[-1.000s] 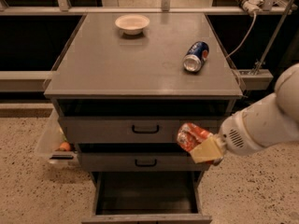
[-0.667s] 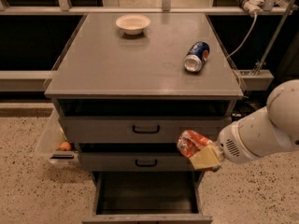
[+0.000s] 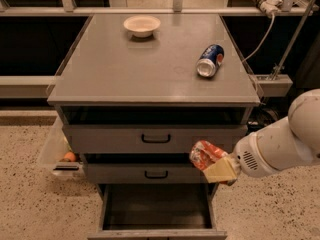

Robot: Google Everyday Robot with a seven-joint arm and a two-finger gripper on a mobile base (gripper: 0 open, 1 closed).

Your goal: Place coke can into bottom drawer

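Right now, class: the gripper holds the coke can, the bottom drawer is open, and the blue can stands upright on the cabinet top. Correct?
No. The camera view shows the blue can lying on its side on the cabinet top. The rest is right: the gripper, in front of the drawers, grips the coke can, and the bottom drawer is open.

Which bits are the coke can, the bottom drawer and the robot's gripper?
coke can (image 3: 204, 154), camera view, its red side.
bottom drawer (image 3: 156, 206), camera view, its bare dark floor.
gripper (image 3: 216, 167), camera view, between its fingertips; shut on the coke can, above the bottom drawer's right side.
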